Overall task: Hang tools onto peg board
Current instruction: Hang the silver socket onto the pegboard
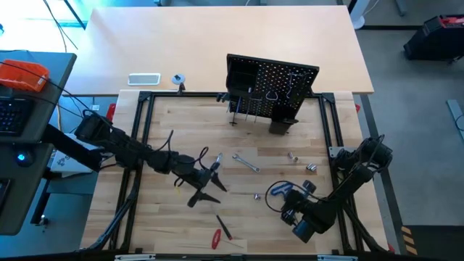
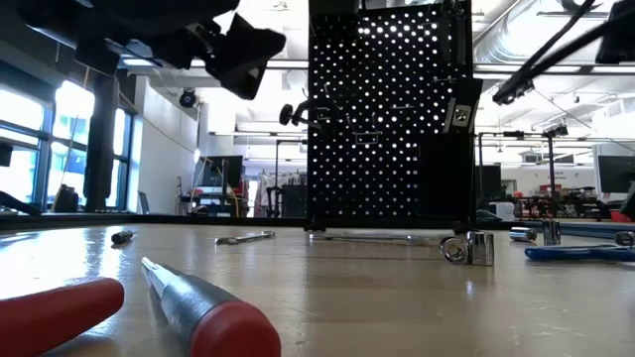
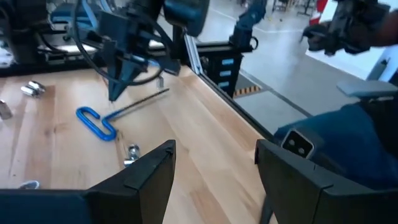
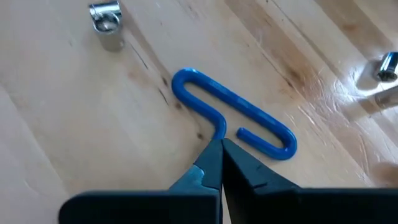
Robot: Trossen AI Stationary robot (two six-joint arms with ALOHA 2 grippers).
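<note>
Most tools lie unhung at lower centre, below the peg board (image 1: pixel 272 90): the right gripper (image 4: pixel 221 152), fingers pressed together, is just above the blue-handled hex key (image 4: pixel 233 112), while the left gripper (image 3: pixel 214 165) hovers spread.

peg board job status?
Done: a few items hang on the peg board. In hand: right hand, shut, tips at the blue-handled hex key on the table. Left hand open, empty. Left: wrench, red-handled screwdriver.

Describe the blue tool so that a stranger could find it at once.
Start at the black peg board and come toward the table's near right side, where the right gripper points down. At its tip lies the hex key, the only blue, looped handle among silver bits.
</note>
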